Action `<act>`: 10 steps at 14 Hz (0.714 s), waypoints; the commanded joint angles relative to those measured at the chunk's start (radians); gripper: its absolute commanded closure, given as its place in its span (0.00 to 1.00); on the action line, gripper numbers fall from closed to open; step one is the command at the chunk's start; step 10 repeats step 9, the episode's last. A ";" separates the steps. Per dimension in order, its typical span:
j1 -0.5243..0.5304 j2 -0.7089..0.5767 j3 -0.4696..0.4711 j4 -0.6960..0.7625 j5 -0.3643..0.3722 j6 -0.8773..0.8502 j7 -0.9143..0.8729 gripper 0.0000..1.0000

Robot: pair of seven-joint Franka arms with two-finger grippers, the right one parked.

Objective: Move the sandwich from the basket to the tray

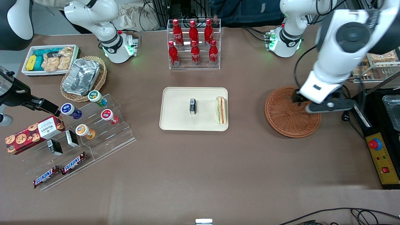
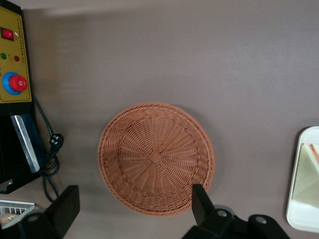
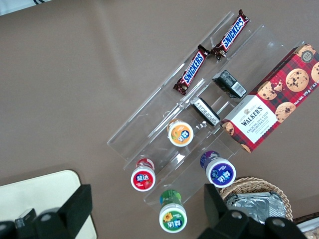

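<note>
The sandwich (image 1: 221,110), a white bread wedge with orange, red and green layers, lies on the cream tray (image 1: 178,122) at the tray's end nearest the basket. Its edge also shows in the left wrist view (image 2: 310,174) on the tray's corner (image 2: 298,221). The reddish-brown wicker basket (image 1: 286,120) (image 2: 156,158) holds nothing. My left gripper (image 1: 307,103) (image 2: 134,205) hangs above the basket's rim toward the working arm's end, open and holding nothing, with its black fingers (image 2: 201,201) wide apart.
A small black box (image 1: 192,106) stands on the tray's middle. A rack of red cola bottles (image 1: 193,43) stands farther from the camera than the tray. A yellow control box with a red button (image 1: 382,156) and a cable plug (image 2: 56,141) lie beside the basket.
</note>
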 commanded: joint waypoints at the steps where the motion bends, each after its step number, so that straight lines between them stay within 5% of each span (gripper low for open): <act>1: 0.004 -0.090 0.127 -0.005 -0.141 -0.066 0.205 0.00; 4: 0.017 -0.135 0.220 -0.011 -0.239 -0.117 0.371 0.00; 10: 0.036 -0.124 0.215 0.075 -0.232 -0.118 0.376 0.00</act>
